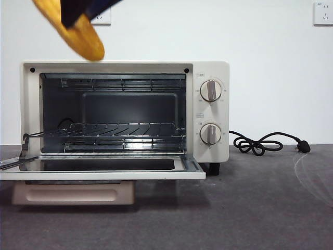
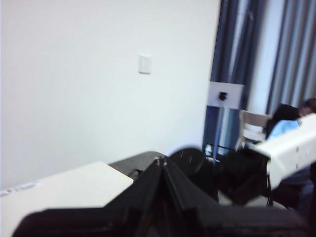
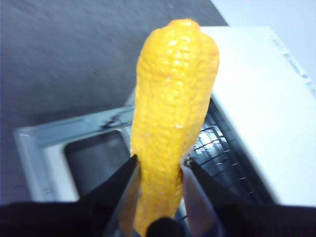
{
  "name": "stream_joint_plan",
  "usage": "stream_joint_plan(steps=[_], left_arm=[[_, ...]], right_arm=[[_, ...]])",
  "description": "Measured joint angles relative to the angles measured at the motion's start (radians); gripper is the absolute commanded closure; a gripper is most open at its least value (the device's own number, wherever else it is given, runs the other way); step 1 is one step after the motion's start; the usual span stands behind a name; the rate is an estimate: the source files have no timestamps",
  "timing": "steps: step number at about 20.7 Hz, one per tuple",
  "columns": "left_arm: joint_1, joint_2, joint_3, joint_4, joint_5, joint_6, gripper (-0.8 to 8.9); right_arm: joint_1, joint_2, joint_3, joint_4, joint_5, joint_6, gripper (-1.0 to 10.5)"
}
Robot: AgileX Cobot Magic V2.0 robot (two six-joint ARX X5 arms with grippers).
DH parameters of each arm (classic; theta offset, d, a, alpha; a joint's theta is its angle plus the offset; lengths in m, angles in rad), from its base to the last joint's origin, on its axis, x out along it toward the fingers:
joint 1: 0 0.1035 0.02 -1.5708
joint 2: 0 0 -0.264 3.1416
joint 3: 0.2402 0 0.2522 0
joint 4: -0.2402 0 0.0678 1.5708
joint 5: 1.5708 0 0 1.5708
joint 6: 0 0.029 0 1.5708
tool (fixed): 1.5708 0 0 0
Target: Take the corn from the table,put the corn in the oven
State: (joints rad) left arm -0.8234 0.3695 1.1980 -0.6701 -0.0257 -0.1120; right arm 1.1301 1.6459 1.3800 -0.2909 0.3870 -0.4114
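My right gripper (image 1: 78, 10) (image 3: 160, 165) is shut on the yellow-orange corn (image 1: 78, 31) (image 3: 173, 113), which hangs tilted in the air above the top left corner of the cream-white oven (image 1: 125, 66) (image 3: 256, 98). The oven's glass door (image 1: 104, 175) (image 3: 39, 148) lies folded down and open, with the wire rack (image 1: 125, 130) bare inside. In the right wrist view the corn's lower part is over the door and the oven's front opening. My left gripper (image 2: 162, 163) is shut on nothing, raised and facing the wall. The grey table (image 1: 250, 208) carries the oven.
The oven's black cord (image 1: 265, 143) lies coiled on the table to its right. Two knobs (image 1: 210, 90) sit on the oven's right panel. White wall sockets (image 1: 322, 13) are on the wall behind. Grey curtains (image 2: 276, 49) show in the left wrist view.
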Motion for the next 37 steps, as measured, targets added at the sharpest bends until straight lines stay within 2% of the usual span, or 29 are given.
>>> stream_joint_plan(steps=[9, 15, 20, 22, 32, 37], left_arm=[[0.0, 0.0, 0.021, -0.023, -0.028, 0.022, 8.19], [0.0, 0.0, 0.021, -0.025, -0.028, 0.026, 8.19], [0.0, 0.0, 0.021, -0.026, -0.028, 0.03, 8.19], [0.0, 0.0, 0.021, -0.026, -0.028, 0.032, 8.19], [0.0, 0.0, 0.021, -0.026, -0.028, 0.034, 8.19], [0.0, 0.0, 0.021, -0.031, -0.028, 0.034, 8.19]], right_arm=[[-0.011, 0.165, 0.0, 0.129, 0.167, -0.211, 9.6], [-0.033, 0.26, 0.0, 0.158, 0.277, -0.298, 9.6], [-0.059, 0.309, 0.0, 0.211, 0.396, -0.321, 9.6], [-0.068, 0.315, 0.0, 0.232, 0.419, -0.322, 9.6], [-0.118, 0.315, 0.0, 0.256, 0.406, -0.323, 9.4], [-0.131, 0.315, 0.0, 0.254, 0.397, -0.322, 8.1]])
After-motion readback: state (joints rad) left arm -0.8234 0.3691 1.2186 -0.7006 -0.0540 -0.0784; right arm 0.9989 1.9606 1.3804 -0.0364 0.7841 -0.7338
